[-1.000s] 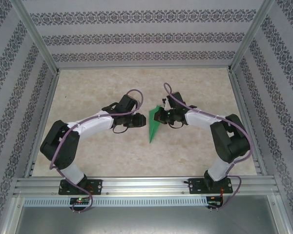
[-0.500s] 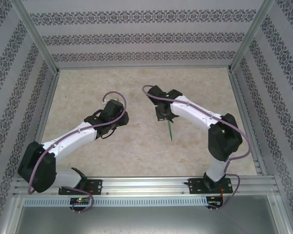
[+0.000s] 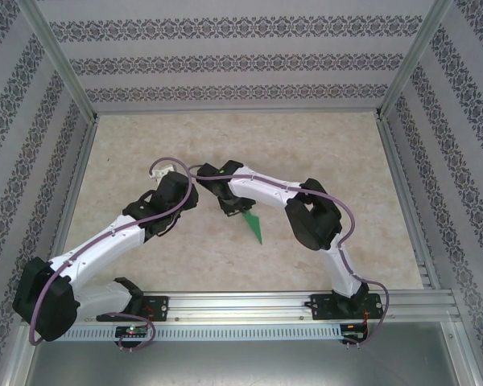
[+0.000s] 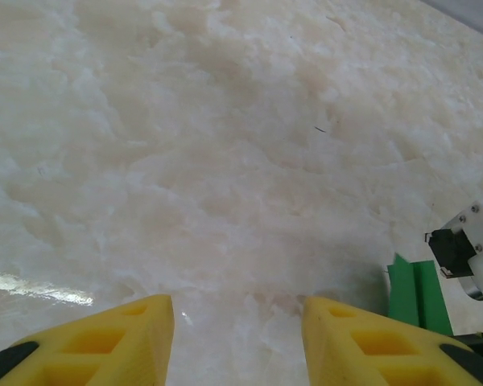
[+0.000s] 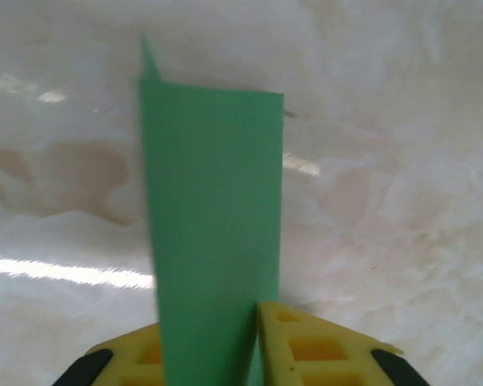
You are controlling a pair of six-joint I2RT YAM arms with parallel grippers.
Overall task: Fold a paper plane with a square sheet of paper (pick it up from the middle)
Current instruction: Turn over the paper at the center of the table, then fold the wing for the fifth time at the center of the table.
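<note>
The paper plane (image 3: 254, 225) is a slim green folded dart whose tip points toward the near right. My right gripper (image 3: 229, 206) is around its wide end just over the table's middle. In the right wrist view the green fold (image 5: 213, 209) stands upright between the yellow fingers (image 5: 306, 346), covering the left one, and my right gripper (image 5: 253, 320) is slightly open around it. My left gripper (image 3: 182, 188) sits just left of the right one. In its wrist view my left gripper (image 4: 237, 322) is open over bare table, with the green paper (image 4: 419, 293) at the lower right.
The pale marbled tabletop (image 3: 145, 145) is ringed by patterned walls and aluminium posts (image 3: 60, 60). A metal rail (image 3: 241, 305) runs along the near edge. The right arm's elbow (image 3: 310, 221) bends over the middle right of the table.
The right arm has swung slightly left with the green paper. The left arm has drawn back toward the near left, its jaws wider.
</note>
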